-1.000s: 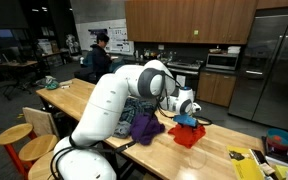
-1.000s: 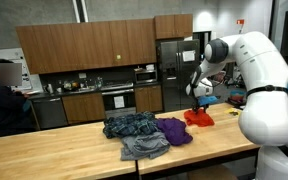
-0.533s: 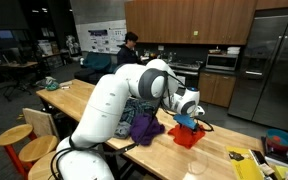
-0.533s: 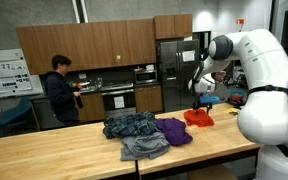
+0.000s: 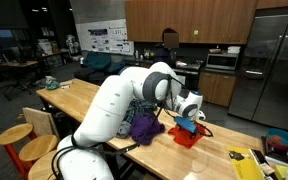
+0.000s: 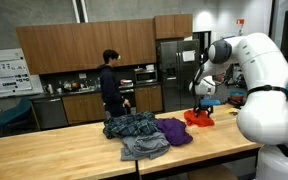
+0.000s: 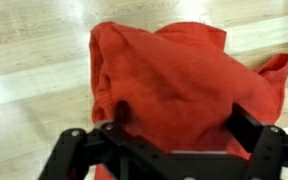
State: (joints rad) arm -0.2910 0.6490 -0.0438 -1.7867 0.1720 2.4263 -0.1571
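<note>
- Gripper [image 7: 169, 148]: the jaws stood spread wide and pinched nothing, with one finger to either side of the red cloth [image 7: 184, 75] in the wrist view. Whether the fingers brushed the fabric could not be told.
- Red cloth: it lay crumpled on the wooden table [image 6: 44, 150] near its end, just beside the purple cloth [image 6: 174, 130]. A plaid garment [image 6: 132, 125] and a grey cloth [image 6: 144, 147] lay further along.
- Handling note: the step was judged best done with the fingers vertical and centred on the heap's highest fold, clear of loose edges that could snag.
</note>
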